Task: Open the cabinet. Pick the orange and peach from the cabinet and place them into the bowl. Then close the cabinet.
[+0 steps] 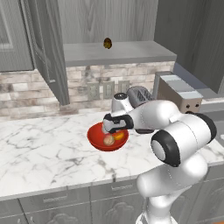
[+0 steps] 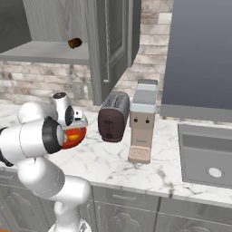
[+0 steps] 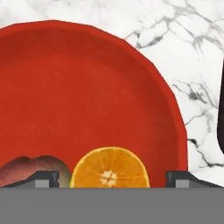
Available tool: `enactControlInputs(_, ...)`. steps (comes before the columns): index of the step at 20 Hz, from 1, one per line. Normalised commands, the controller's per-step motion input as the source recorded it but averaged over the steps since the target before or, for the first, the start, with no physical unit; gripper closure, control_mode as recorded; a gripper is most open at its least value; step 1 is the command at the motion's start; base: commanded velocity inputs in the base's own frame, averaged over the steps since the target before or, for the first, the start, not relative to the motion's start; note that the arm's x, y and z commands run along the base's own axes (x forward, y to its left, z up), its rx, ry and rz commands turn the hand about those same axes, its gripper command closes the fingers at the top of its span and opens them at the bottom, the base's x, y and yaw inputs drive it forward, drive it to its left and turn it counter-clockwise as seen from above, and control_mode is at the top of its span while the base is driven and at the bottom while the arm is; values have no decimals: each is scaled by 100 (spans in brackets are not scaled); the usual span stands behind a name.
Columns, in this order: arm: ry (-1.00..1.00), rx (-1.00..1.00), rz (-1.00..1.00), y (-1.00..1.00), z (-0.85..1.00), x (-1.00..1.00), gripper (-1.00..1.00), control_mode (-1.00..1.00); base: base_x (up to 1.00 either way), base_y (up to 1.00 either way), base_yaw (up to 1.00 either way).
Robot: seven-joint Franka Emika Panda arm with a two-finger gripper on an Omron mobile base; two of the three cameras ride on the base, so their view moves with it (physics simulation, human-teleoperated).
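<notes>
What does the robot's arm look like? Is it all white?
Mostly white. The arm is made of fat, rounded, glossy white pieces, joined by dark black rings at the bends. At its end sits a white-and-black hand part carrying the gripper, whose two small finger tips are dark grey and blocky. No cables or markings can be seen.

White marble counter (image 1: pixel 52 144), red bowl (image 1: pixel 97 139), toaster (image 2: pixel 113 117), coffee machine (image 2: pixel 142 122), cabinet shelf (image 1: pixel 118 53), small brown object (image 1: pixel 107 43)
</notes>
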Motion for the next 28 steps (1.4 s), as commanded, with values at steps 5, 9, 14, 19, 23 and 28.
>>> enactControlInputs(5, 0, 0, 0, 0, 22, 0, -100, -100, 0, 0, 0)
enactControlInputs(9, 0, 0, -1, 0, 56, -35, -100, -100, 0, 0, 0)
enactControlInputs(14, 0, 2, -1, 0, 68, -64, -100, -100, 0, 0, 0)
enactControlInputs(19, 0, 5, -1, -14, 71, -78, -100, -100, 0, 0, 0)
enactControlInputs(23, 0, 3, -3, -23, 70, -82, -100, -100, 0, 0, 0)
enactControlInputs(28, 0, 0, -5, -17, 64, -69, -100, -100, 0, 0, 0)
